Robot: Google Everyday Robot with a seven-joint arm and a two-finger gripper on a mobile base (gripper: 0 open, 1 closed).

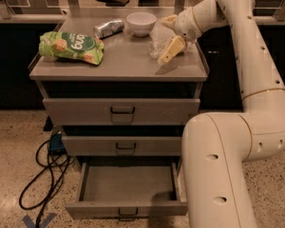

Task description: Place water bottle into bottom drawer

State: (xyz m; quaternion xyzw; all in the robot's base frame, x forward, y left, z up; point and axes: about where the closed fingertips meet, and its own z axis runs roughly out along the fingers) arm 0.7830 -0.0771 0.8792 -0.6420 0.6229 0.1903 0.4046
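Clear crinkly plastic: bottle (pixel 156 34). Matt grey metal: bottom drawer (pixel 128 186), table (pixel 128 61). Smooth cream plastic: gripper (pixel 163 39), at table's right rear, jaws apart either side of bottle.

Counting three drawers (pixel 121 110), bottom drawer (pixel 128 185) included, one bowl (pixel 141 23), one can (pixel 108 27), one snack bag (pixel 71 46), one water bottle (pixel 156 44), one gripper (pixel 169 35) at that bottle.

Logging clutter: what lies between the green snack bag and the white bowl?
A silver can, lying on its side, in the camera view. The gripper is at the water bottle, beside the bowl.
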